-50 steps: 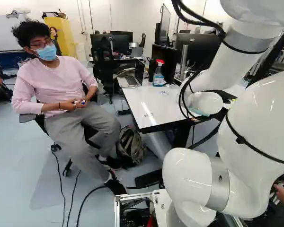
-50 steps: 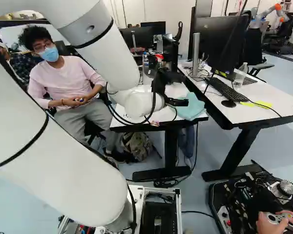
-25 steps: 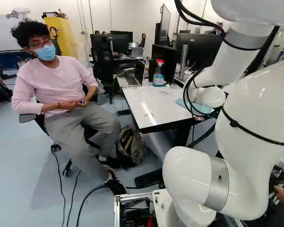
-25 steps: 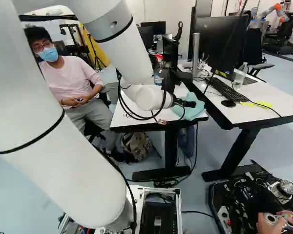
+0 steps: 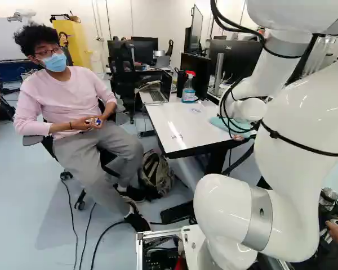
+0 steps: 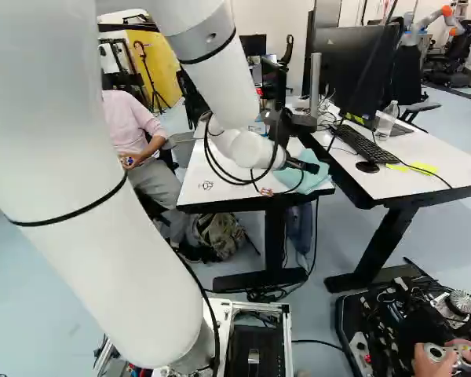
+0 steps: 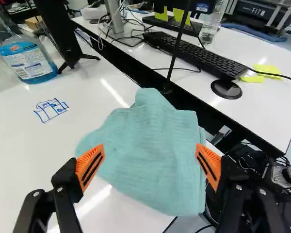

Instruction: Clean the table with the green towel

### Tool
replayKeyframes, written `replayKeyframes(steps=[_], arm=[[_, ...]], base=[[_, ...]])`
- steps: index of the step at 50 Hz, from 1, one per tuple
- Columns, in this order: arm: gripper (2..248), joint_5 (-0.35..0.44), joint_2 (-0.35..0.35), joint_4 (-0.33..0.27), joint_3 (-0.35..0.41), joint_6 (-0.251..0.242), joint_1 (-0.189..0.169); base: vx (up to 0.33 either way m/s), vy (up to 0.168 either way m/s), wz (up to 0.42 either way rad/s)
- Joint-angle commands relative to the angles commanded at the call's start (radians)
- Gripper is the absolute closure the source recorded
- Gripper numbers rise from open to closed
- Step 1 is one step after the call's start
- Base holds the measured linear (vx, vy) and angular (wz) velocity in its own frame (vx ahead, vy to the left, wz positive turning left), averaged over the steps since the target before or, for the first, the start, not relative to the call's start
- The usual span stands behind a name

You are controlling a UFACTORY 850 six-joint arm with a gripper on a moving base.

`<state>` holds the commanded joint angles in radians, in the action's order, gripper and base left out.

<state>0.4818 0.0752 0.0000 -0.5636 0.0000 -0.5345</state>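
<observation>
In the right base view my gripper [image 6: 304, 164] hangs over the near right corner of the white table [image 6: 212, 174], above the green towel [image 6: 312, 177]. The wrist view shows the gripper [image 7: 149, 166] open, its orange pads wide apart. Between and beyond them lies the pale green towel [image 7: 145, 150], crumpled with a raised fold, one side over the table's edge. Nothing is gripped. A blue pen drawing [image 7: 51, 109] marks the white table [image 7: 19, 145] beside the towel, and small dark marks [image 6: 206, 185] show nearer the table's front in the right base view.
A spray bottle [image 7: 29, 53] stands near a monitor. Across a dark gap, a second table [image 7: 262, 111] holds a keyboard [image 7: 199, 54], a mouse [image 7: 226, 89] and yellow notes [image 7: 266, 71]. A person [image 5: 73, 107] sits left of the table. Another robot [image 6: 436, 20] stands far back.
The arm has swung toward the right in the right base view, bringing the gripper farther over the towel. The towel lies where it was, and the base has stayed put.
</observation>
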Motion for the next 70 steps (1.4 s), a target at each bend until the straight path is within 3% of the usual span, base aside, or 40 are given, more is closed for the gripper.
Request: replayKeyframes(steps=[37,70], arm=[[3,-0.126,0.102,0.0,-0.113,0.0,0.004],[3,-0.158,0.133,0.0,-0.148,0.0,-0.008]], base=[[0.0,0.0,0.0],[0.0,0.0,0.0]])
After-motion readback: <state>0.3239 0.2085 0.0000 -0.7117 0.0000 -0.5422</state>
